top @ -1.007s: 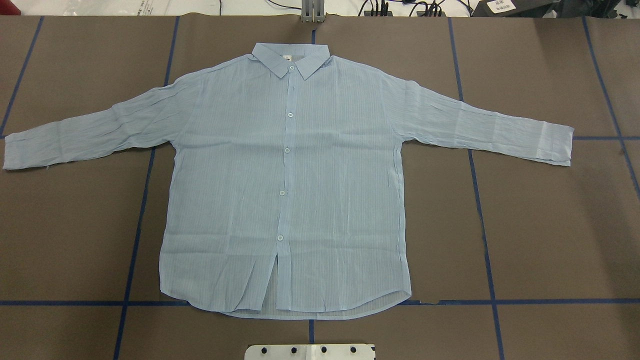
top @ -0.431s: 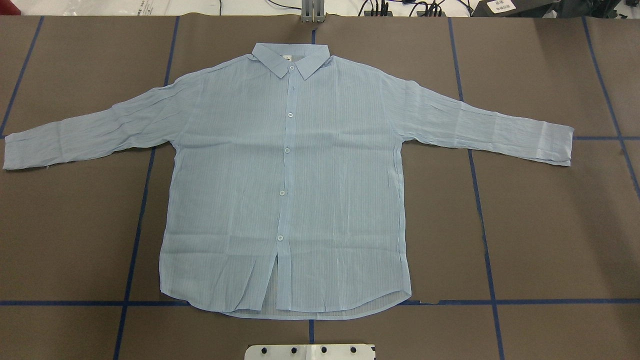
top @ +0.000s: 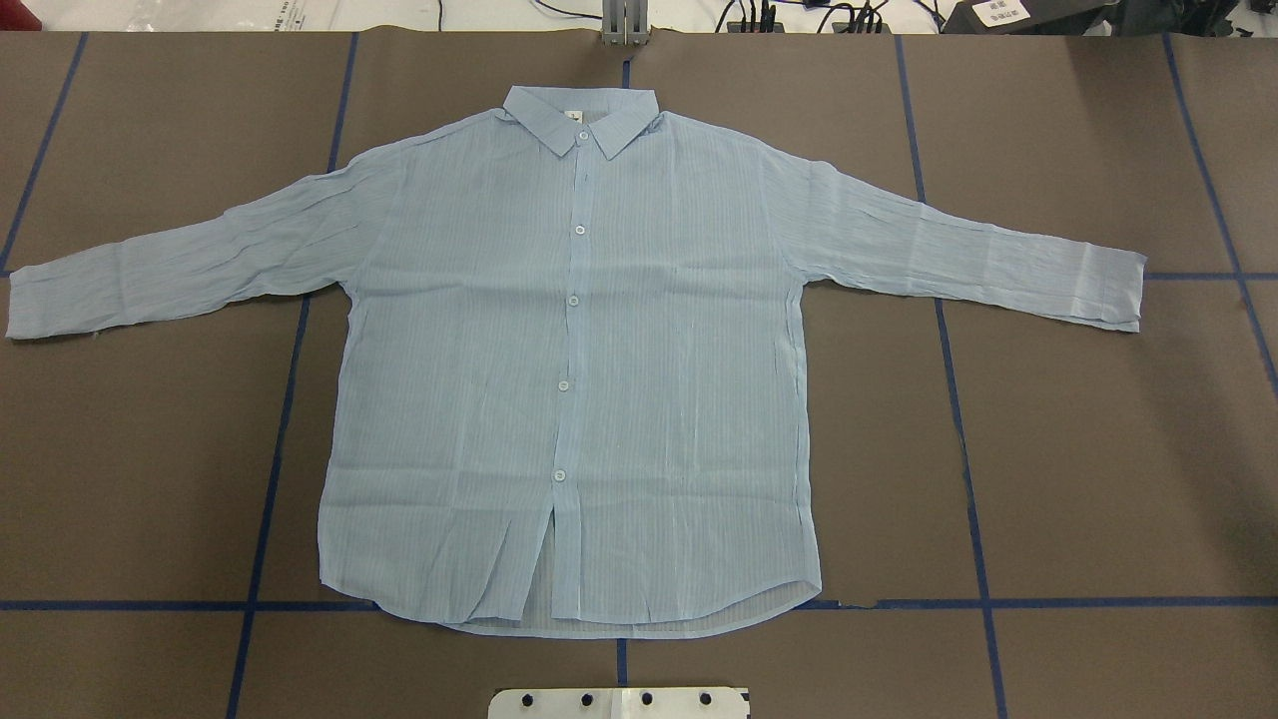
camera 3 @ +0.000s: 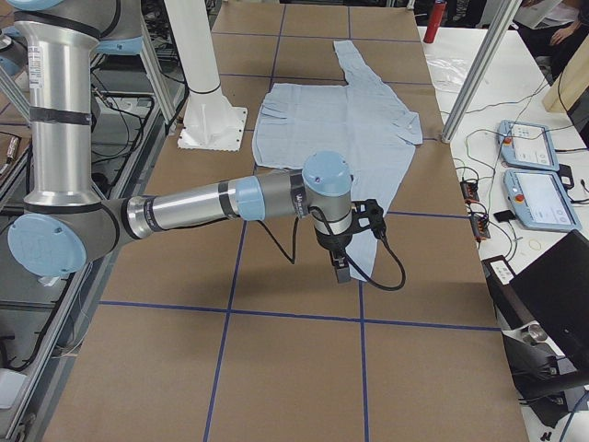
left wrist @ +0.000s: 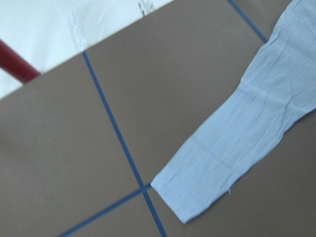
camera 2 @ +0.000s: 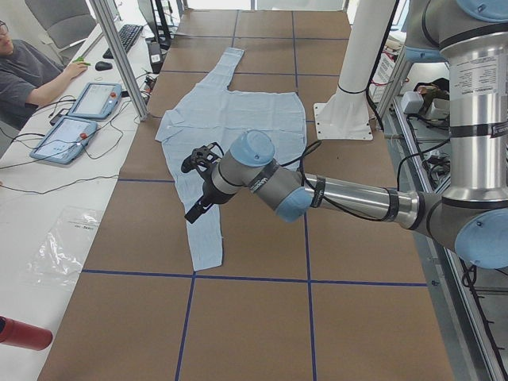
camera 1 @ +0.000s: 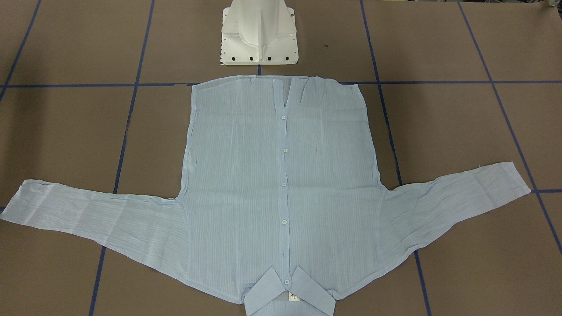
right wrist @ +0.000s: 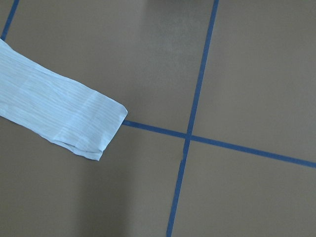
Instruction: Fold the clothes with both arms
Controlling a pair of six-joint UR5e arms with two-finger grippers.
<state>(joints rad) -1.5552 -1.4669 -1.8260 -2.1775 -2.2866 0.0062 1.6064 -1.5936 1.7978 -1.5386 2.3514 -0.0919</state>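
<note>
The thin pale blue striped button-up shirt (camera 1: 281, 184) has its collar (camera 1: 287, 296) cut by the front-facing view's lower edge. The left wrist view, blurred, cuts one sleeve (left wrist: 237, 148) at its right edge. The right wrist view cuts the other sleeve (right wrist: 49, 116) at its left edge. The black left gripper (camera 2: 193, 213) and black right gripper (camera 3: 340, 270) show in side views only: jaw position cannot be determined.
</note>
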